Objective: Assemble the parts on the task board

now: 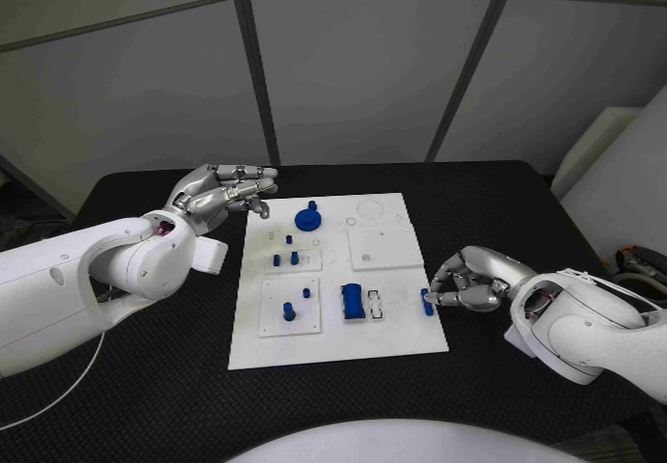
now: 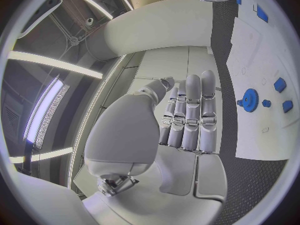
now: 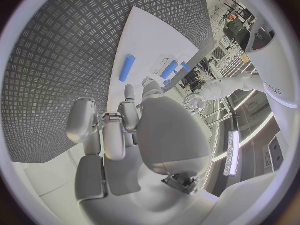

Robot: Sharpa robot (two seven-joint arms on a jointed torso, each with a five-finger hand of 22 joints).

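Observation:
The white task board (image 1: 396, 333) lies in the middle of the black table. On it stand a blue gear (image 1: 310, 218), several small blue pegs (image 1: 285, 256), a single peg (image 1: 289, 311) and a blue block (image 1: 353, 302). A short blue cylinder (image 1: 427, 301) lies flat near the board's right edge. My right hand (image 1: 466, 280) hovers just right of it with fingers curled in and nothing held. In the right wrist view the cylinder (image 3: 127, 67) lies apart from the hand (image 3: 125, 130). My left hand (image 1: 223, 193) floats off the board's far left corner with fingers stretched out and nothing in them. The left wrist view shows that hand (image 2: 187, 115) beside the gear (image 2: 250, 100).
A white insert (image 1: 377, 304) stands next to the blue block. A raised white square plate (image 1: 384, 247) sits on the board's right half. Black table (image 1: 515, 203) surrounds the board on all sides. A white box (image 1: 598, 135) stands beyond the table's far right corner.

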